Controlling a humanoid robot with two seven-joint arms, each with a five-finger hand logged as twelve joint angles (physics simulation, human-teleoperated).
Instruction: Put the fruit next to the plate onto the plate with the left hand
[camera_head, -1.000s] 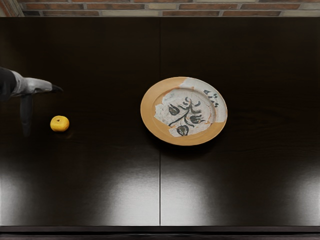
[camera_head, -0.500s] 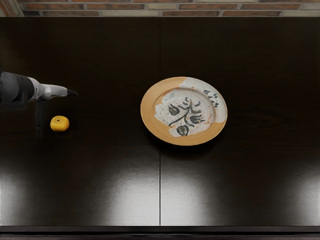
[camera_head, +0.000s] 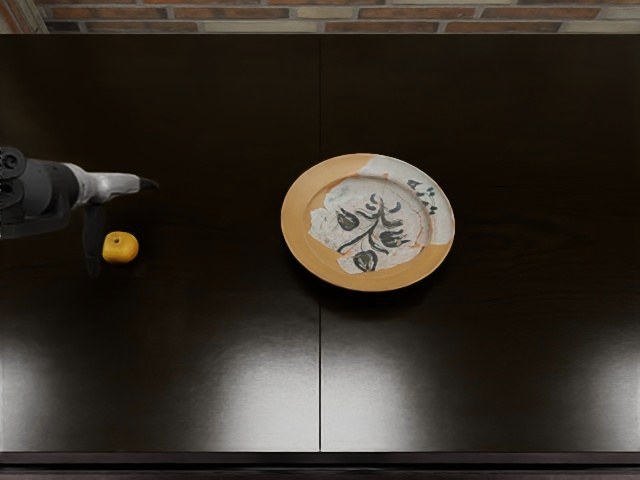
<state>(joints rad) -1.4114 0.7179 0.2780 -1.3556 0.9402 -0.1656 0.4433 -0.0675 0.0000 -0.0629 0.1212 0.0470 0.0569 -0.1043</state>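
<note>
Dark, glossy wooden tabletop, split by a thin seam down the middle, with pale glare toward the near edge. Strip of brick wall along the far side. On the left, a small mandarin resting on the bare wood, well apart from the orange-rimmed painted plate right of centre. Just above the fruit, left hand reaching in, fingers stretched out straight, thumb hanging down beside the mandarin, gripping nothing.

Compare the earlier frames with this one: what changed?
The left hand moved right, further into view, ending just behind the fruit; its fingers are open and hold nothing yet. The fruit and the plate stayed where they were.
</note>
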